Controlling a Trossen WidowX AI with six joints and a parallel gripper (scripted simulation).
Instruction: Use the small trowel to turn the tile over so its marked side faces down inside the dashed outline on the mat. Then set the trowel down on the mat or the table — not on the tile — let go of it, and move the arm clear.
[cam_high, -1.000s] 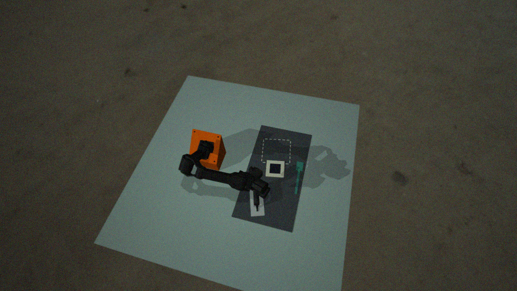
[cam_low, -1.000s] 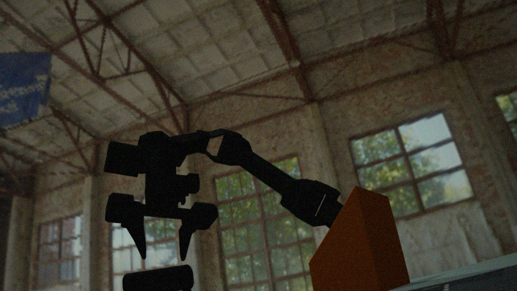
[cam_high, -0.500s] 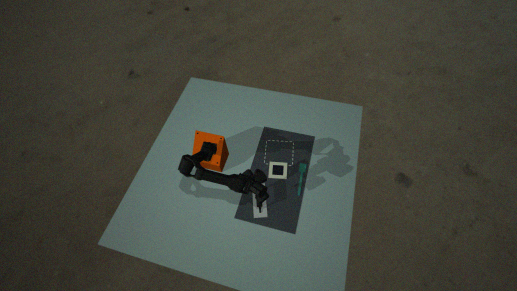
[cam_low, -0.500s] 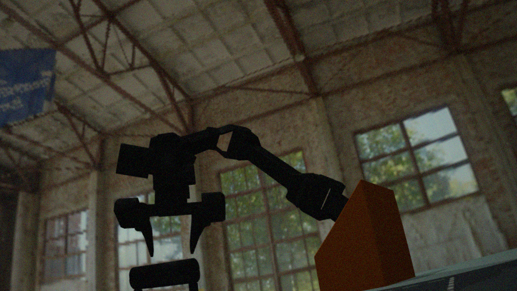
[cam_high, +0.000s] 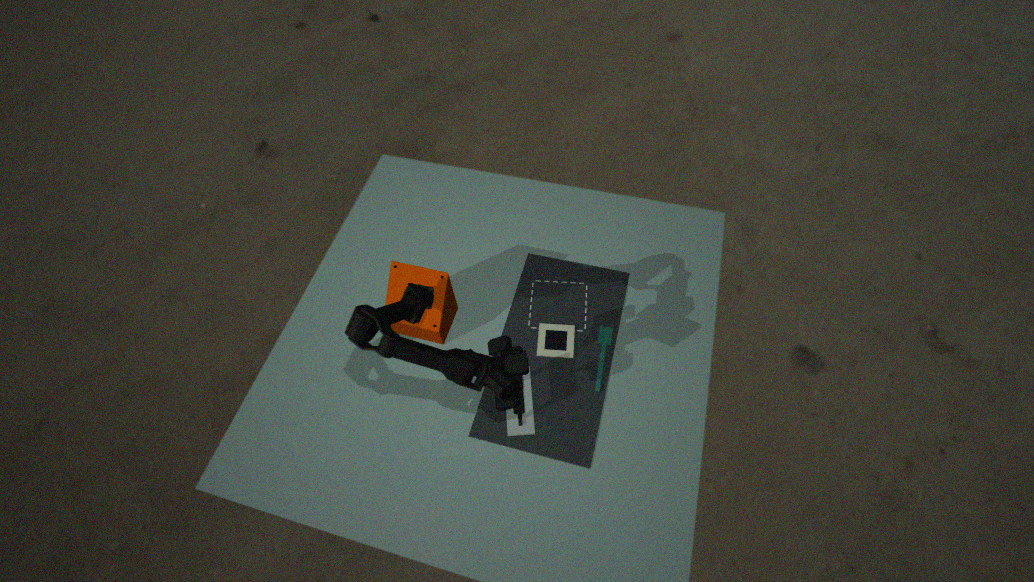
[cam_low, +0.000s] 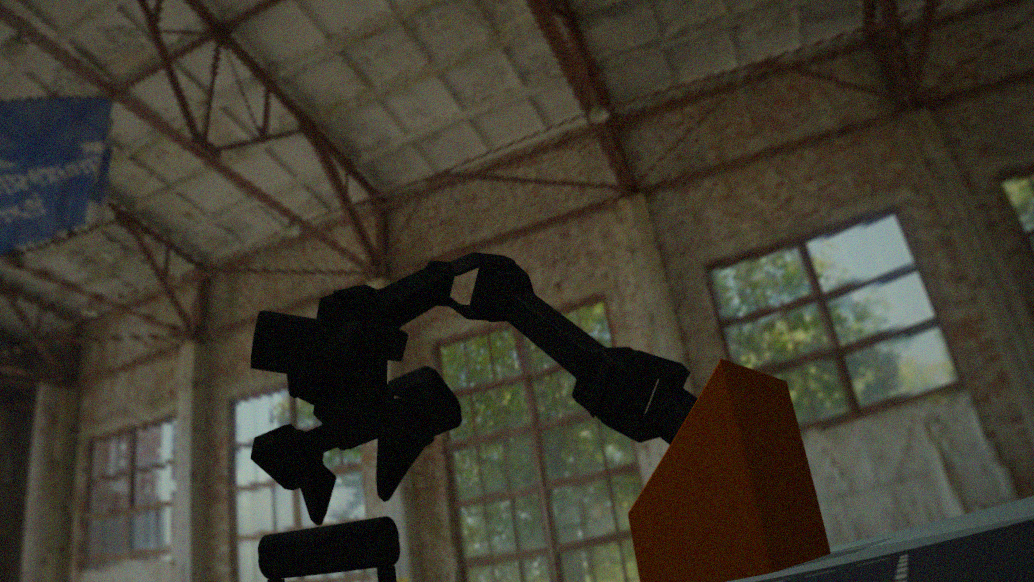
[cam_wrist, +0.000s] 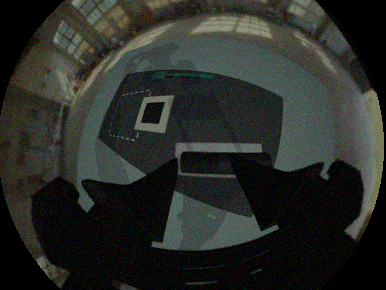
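The tile (cam_high: 556, 340) is white with a dark square mark facing up. It lies on the dark mat (cam_high: 571, 404), just outside the near edge of the dashed outline (cam_high: 558, 305). The tile also shows in the wrist view (cam_wrist: 153, 113). The trowel (cam_high: 520, 419) is a dark handle lying over a pale flat strip at the mat's near left. My gripper (cam_high: 508, 394) is open and empty and hovers just above the handle. In the wrist view my left fingertip is at the left end of the trowel handle (cam_wrist: 212, 162) and my right finger crosses over it. In the exterior view my fingertips (cam_low: 353, 506) hang above the dark handle (cam_low: 329, 549).
A teal tool (cam_high: 602, 357) lies along the mat's right edge, beside the tile. It also shows in the wrist view (cam_wrist: 180, 76). The orange base block (cam_high: 421, 300) carries the arm, left of the mat. A pale blue sheet (cam_high: 405, 462) covers the floor under everything.
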